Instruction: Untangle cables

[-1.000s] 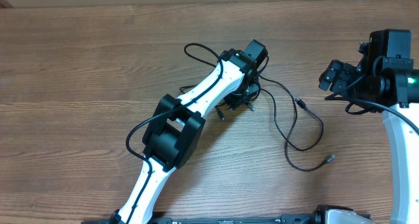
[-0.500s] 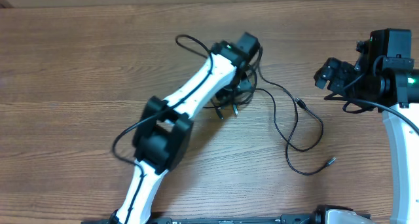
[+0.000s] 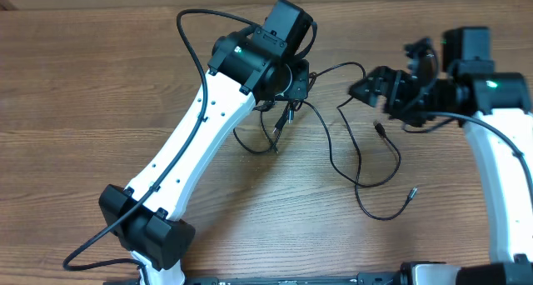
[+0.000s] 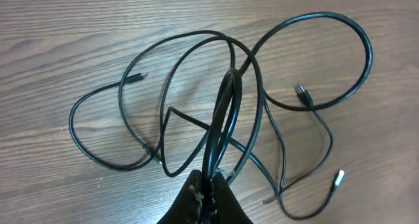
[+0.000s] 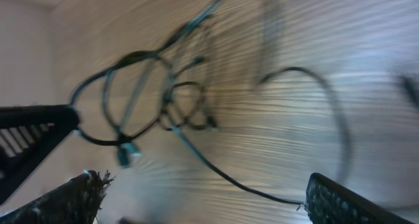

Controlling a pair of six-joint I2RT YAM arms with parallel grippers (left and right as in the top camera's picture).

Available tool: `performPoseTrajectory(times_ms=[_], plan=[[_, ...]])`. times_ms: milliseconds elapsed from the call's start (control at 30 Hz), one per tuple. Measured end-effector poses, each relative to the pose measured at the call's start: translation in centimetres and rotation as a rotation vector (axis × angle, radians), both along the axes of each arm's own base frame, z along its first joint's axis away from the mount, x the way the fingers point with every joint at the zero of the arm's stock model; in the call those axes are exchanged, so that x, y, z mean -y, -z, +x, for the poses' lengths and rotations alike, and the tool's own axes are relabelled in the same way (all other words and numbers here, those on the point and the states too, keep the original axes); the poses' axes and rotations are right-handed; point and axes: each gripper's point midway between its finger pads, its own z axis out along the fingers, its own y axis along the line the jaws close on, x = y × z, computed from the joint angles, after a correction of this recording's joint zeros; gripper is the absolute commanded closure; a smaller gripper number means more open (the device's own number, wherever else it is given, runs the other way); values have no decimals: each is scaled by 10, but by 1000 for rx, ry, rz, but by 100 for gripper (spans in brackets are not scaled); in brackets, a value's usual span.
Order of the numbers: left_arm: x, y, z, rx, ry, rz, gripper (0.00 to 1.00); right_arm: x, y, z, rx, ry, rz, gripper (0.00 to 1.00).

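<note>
- I am watching the wooden table (image 3: pixel 100 85) from overhead. The left gripper (image 3: pixel 290 83) is sitting near 12 o'clock, at the end of the white left arm (image 3: pixel 196 139), which is reaching up from 7 o'clock.
- In the left wrist view, this gripper is clamping its fingertips together on a few strands of the cables (image 4: pixel 226 112). The strands are running straight up from the pinch at the 6 o'clock edge.
- The rest of the thin black cords are spreading out in crossing loops on the wood beyond the pinch. One big loop is curving toward 1 o'clock and another toward 9 o'clock.
- I am picking out three ends there: a small plug (image 4: pixel 135 78) at 10 o'clock, a dark plug (image 4: pixel 302 95) at 2 o'clock, and a silvery plug (image 4: pixel 338 178) at 4 o'clock.
- Overhead, the tangle is bunching just under the left gripper. A long loose run is trailing away toward 4 o'clock and lying on the table.
- The right gripper (image 3: pixel 391 67) is hanging at 2 o'clock with its jaws spread wide and nothing between them, just beside the nearest cord.
- The right wrist picture is coming through heavily blurred. I am only making out the two fingers (image 5: pixel 72 199) far apart at the bottom edge and smeared cable loops toward 10 o'clock.
</note>
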Motion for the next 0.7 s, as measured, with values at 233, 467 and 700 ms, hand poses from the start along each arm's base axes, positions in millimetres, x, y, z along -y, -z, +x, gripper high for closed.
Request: performPoseTrajectory(times_ms=[233, 467, 700], plan=[[7, -11, -6, -17, 172, -109, 96, -71, 0, 1, 34, -211, 123, 18], [16, -59, -29, 67, 326, -234, 96, -89, -1, 13, 74, -201, 114, 29], [24, -75, -45, 58, 383, -319, 96, -94, 11, 25, 21, -132, 118, 67]])
